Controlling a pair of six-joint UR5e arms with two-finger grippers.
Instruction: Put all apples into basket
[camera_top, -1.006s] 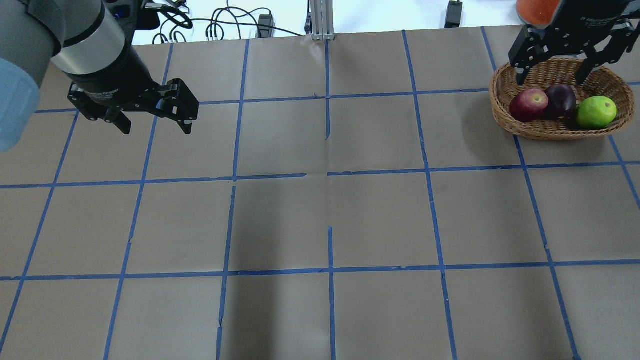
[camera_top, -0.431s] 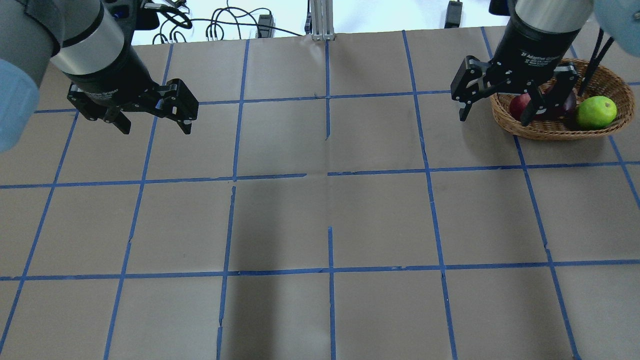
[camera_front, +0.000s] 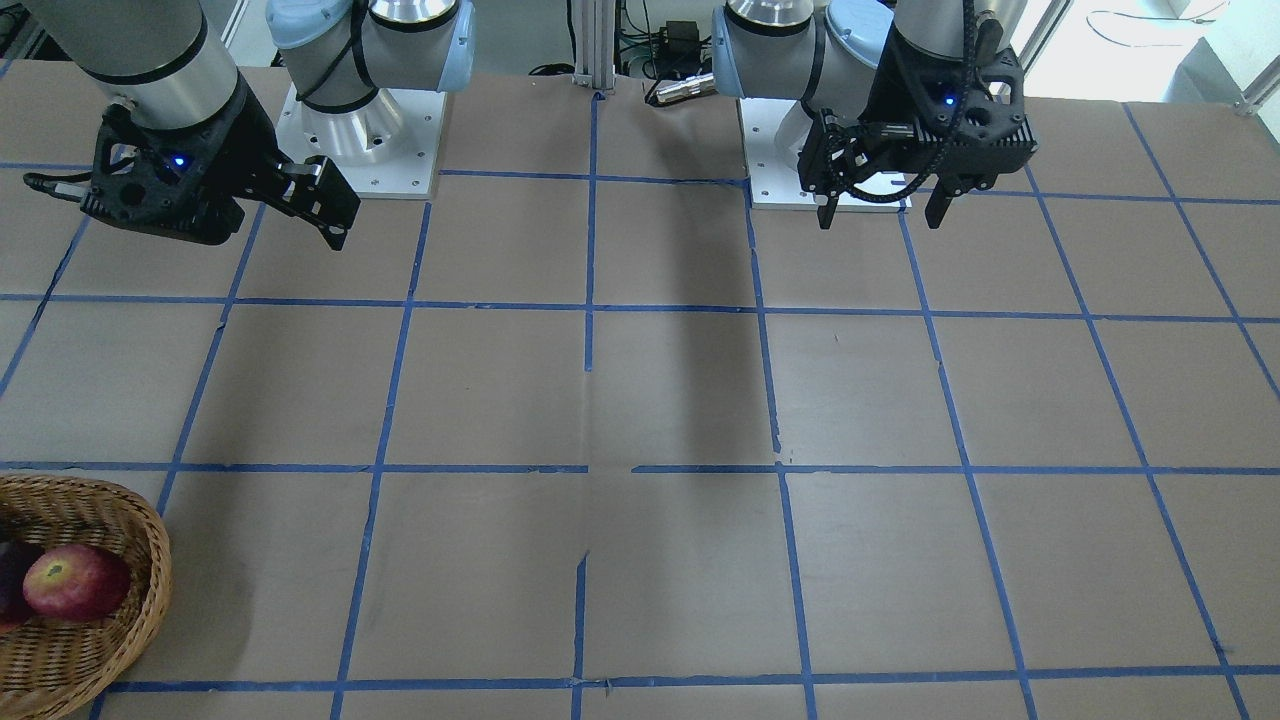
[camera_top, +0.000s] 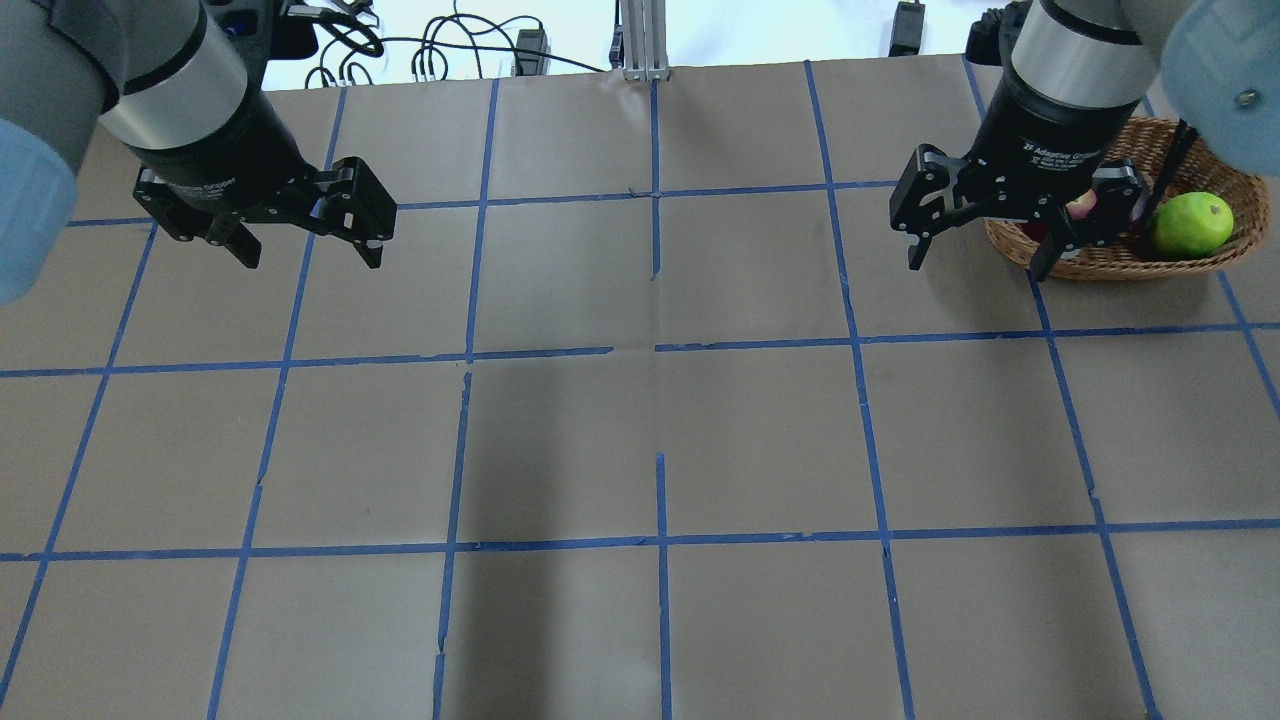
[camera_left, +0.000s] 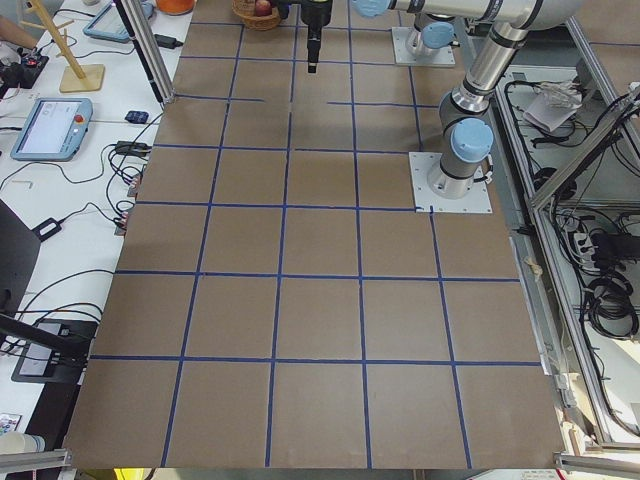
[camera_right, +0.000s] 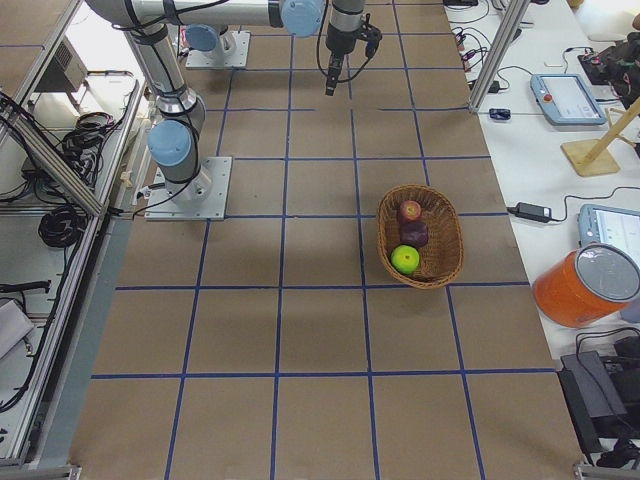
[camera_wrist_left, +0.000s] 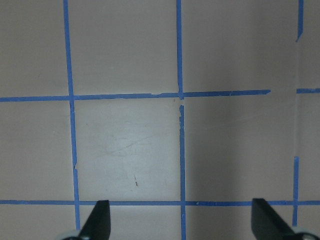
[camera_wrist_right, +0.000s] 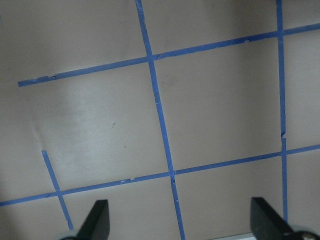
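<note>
The wicker basket (camera_top: 1150, 262) sits at the table's far right and holds all three apples. The exterior right view shows them in a row: the red apple (camera_right: 409, 211), the maroon apple (camera_right: 414, 233) and the green apple (camera_right: 405, 259). In the overhead view the green apple (camera_top: 1190, 224) shows clearly, while my right gripper hides most of the other two. My right gripper (camera_top: 977, 268) is open and empty, raised just left of the basket. My left gripper (camera_top: 312, 262) is open and empty, raised over the far left. Both wrist views show only bare table between spread fingertips.
The table is brown paper with a grid of blue tape lines (camera_top: 660, 350). Cables (camera_top: 440, 50) and a metal post (camera_top: 640, 40) lie beyond the far edge. An orange container (camera_right: 585, 285) and tablets stand on a side bench next to the basket's side.
My right gripper has moved from above the basket toward the left and nearer, and stays open. The apples and the left arm have not moved.
</note>
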